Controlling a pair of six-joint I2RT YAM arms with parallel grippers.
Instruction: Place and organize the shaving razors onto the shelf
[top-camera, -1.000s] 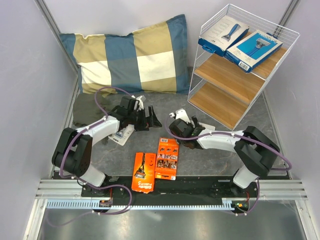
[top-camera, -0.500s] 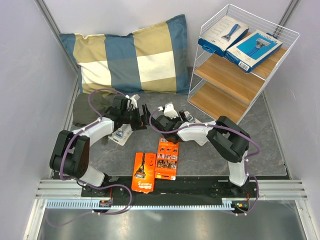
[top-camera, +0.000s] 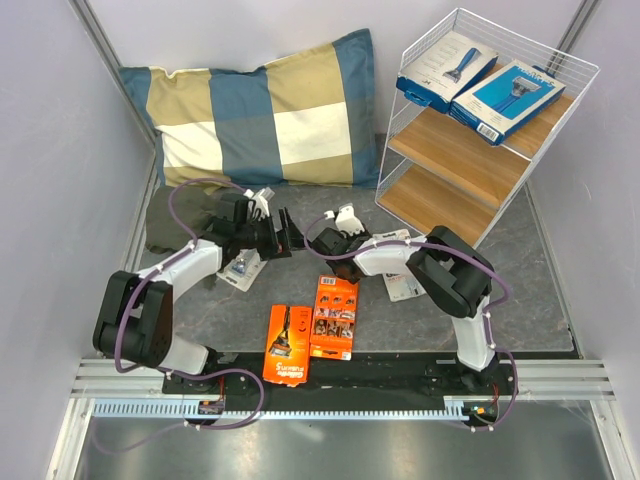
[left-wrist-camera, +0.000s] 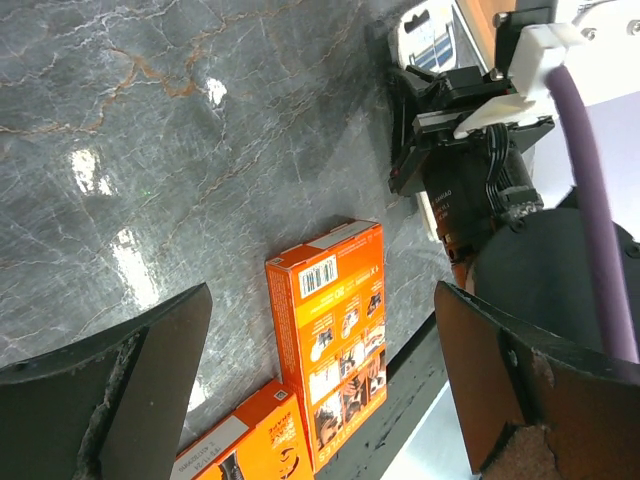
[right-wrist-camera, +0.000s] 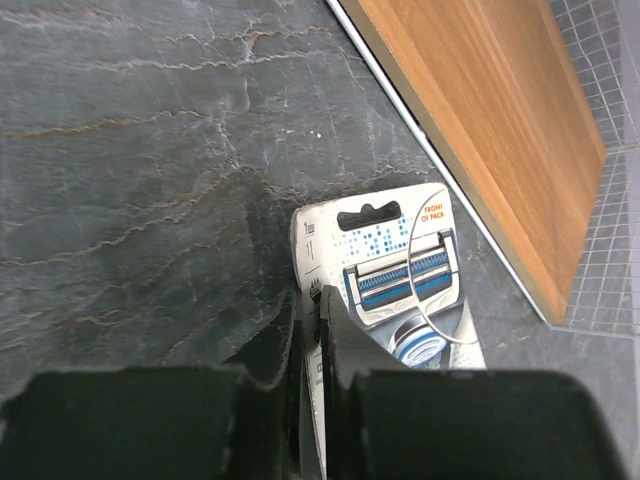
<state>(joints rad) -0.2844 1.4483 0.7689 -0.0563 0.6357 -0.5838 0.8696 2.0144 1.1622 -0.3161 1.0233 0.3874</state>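
Note:
My right gripper is shut on the left edge of a white blister razor pack, which lies by the shelf's bottom board. From above, that gripper sits mid-table, left of the shelf. My left gripper stands open and empty just left of it, jaws wide. Two orange razor cards lie near the front edge. Another blister pack lies under my left arm. Two blue razor boxes rest on the shelf's top board.
A blue-and-tan checked pillow leans at the back left, with a dark cloth below it. The two grippers are close together. The shelf's middle and bottom boards are bare. Grey walls close in both sides.
The right arm folded in and its gripper moved slightly back. Its jaws went from open to shut on the blister pack's edge. The left gripper drew back a little, still open.

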